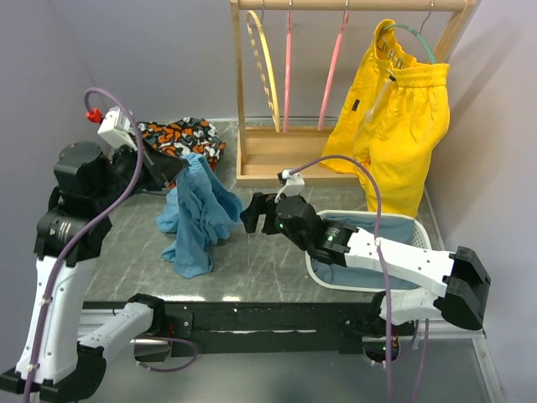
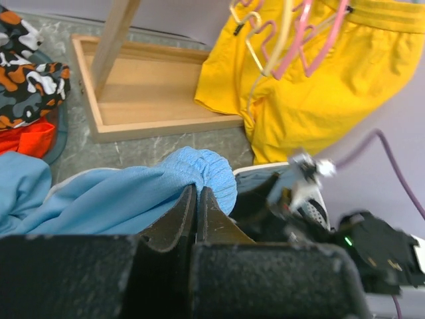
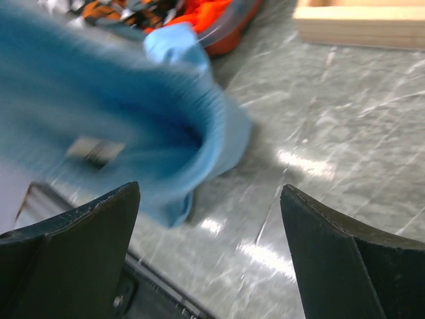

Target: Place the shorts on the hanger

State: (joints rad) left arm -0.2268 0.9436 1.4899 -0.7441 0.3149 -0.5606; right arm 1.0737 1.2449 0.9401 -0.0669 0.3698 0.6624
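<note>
The light blue shorts hang from my left gripper, their lower end resting on the table. In the left wrist view the left gripper is shut on the gathered elastic waistband of the shorts. My right gripper is open just right of the hanging shorts; in its own view the gripper is empty and the blurred shorts fill the upper left, just beyond the left finger. The pink hanger hangs on the wooden rack's top rail and also shows in the left wrist view.
The wooden rack stands at the back with a yellow hanger and a second pink hanger. Yellow shorts hang on a teal hanger. An orange-black patterned garment lies back left. A white basket sits under my right arm.
</note>
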